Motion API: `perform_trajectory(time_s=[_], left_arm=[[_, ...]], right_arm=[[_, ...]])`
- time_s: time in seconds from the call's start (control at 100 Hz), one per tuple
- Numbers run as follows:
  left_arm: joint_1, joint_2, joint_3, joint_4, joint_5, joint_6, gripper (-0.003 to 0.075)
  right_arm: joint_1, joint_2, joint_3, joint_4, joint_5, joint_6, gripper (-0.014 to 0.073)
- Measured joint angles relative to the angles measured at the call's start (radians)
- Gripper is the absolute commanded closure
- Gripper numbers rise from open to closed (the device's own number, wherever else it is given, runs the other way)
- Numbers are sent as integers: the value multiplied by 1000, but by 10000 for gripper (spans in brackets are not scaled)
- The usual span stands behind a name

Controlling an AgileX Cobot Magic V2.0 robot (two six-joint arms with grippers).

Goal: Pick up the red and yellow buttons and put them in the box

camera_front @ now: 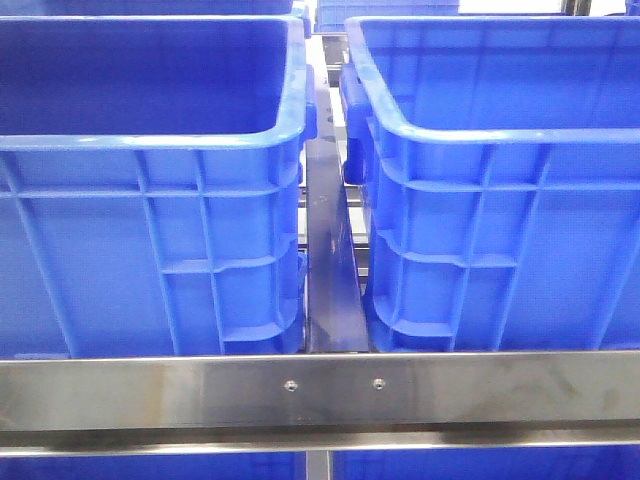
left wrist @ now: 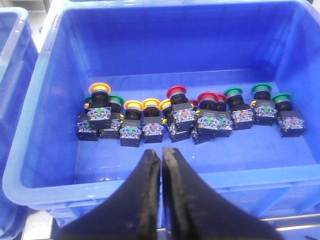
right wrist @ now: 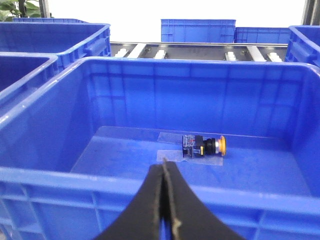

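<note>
- Beyond the tips of the left black two-finger gripper (left wrist: 161, 159), a row of push-button switches lies on the floor of a deep blue plastic crate (left wrist: 45, 100). Each switch has a mushroom cap on a black block body.
- Left gripper state: fingers pressed together, nothing between them. It hangs above the near wall of this crate, well clear of the row.
- Row content, placed against the left gripper: the yellow-capped buttons (left wrist: 134, 107) lie ahead and to one side; the red-capped buttons (left wrist: 177, 93) lie almost straight ahead; the green-capped buttons (left wrist: 261, 90) stand at both ends of the row and are not part of the task.
- Most units stand cap-up or lean slightly, and they touch or crowd one another. The long axis of each runs from cap to block.
- Right black gripper (right wrist: 163, 172) state: fingers closed, empty. It hangs over the near wall of a second blue crate (right wrist: 45, 175).
- One orange-yellow capped button (right wrist: 206, 145) lies on its side in that second crate, long axis across the gripper's line of approach, cap pointing away to one side.
- The front view shows only two blue crate walls and a steel rail (camera_front: 320, 390); neither gripper appears.
- Judgement: the left arm is nearer the supply row, so the next pick is its job; the fingers must open first, and a red unit straight ahead is the shortest reach.
</note>
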Motion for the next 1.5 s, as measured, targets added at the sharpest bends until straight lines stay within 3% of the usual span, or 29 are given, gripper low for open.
perform_trajectory(time_s=[0.37,0.65,1.5], left_arm=[[0,0,0,0,0,0,739],[0,0,0,0,0,0,739],[0,0,0,0,0,0,739]], right_arm=[[-8,-79,138,0,-64,0,662],[-54,-79,138,0,-124,9,662],[-56,-79,138,0,-124,11,662]])
